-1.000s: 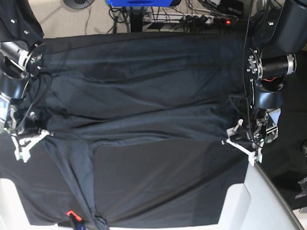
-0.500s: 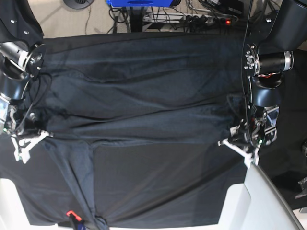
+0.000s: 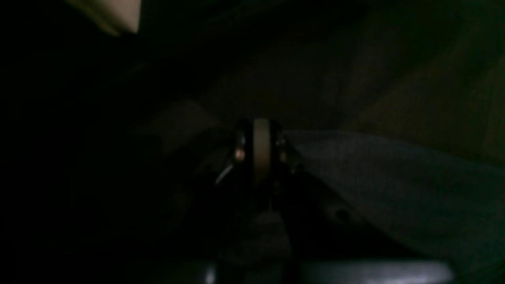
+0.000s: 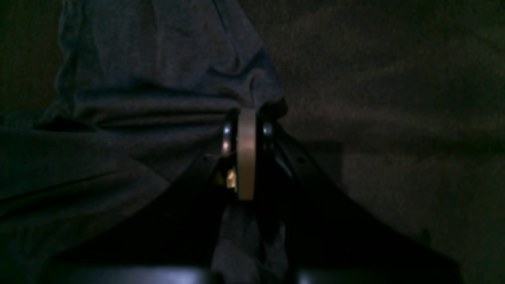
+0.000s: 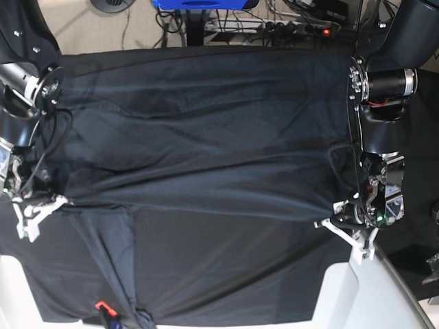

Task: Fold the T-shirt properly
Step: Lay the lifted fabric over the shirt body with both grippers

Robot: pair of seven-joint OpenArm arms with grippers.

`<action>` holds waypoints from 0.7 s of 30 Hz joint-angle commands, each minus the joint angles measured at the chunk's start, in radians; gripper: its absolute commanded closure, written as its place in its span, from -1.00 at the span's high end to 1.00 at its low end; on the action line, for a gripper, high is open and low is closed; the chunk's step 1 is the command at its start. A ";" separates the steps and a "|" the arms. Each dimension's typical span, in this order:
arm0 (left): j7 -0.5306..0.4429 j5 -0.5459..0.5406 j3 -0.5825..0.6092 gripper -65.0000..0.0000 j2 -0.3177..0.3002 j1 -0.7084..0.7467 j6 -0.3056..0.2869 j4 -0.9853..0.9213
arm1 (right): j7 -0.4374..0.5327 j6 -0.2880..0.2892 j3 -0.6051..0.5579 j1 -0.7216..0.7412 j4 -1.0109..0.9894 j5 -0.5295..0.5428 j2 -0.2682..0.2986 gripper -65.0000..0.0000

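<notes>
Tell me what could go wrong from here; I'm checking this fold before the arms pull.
Both pincers look shut on the T-shirt edge: left pincer, right pincer. An uneven pull could skew the fold. Each seems to pinch only a little fabric, so an edge may slip out. The black table cloth could get dragged along.

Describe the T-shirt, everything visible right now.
The T-shirt is plain dark slate-grey knit, no print, spread wide across the black table cover with shallow wrinkles running side to side. Its near edge is pulled into a taut line between the two arms. The left claw and right claw are each shut on a pinch of that edge.
</notes>
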 commanded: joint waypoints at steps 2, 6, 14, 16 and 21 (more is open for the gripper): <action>-0.018 -0.005 -0.003 -1.00 -0.013 -0.020 -0.001 0.058 | 0.062 0.006 -0.003 0.037 0.016 0.011 0.015 -0.96; 0.025 -0.005 -0.003 -1.00 -0.014 -0.016 -0.001 0.104 | 0.070 0.006 -0.012 0.048 0.014 0.011 0.015 -0.96; 0.105 -0.006 -0.004 -1.00 -0.013 -0.009 -0.001 0.236 | 0.074 0.000 -0.123 0.059 0.012 0.013 0.012 -0.98; 0.105 -0.006 -0.004 -1.00 -0.013 -0.001 -0.001 0.242 | 0.074 0.000 -0.126 0.063 0.012 0.013 0.012 -0.98; 0.101 -0.006 -0.004 -1.00 -0.013 0.027 -0.001 0.245 | 0.117 0.003 -0.129 0.065 0.012 0.013 0.012 -0.98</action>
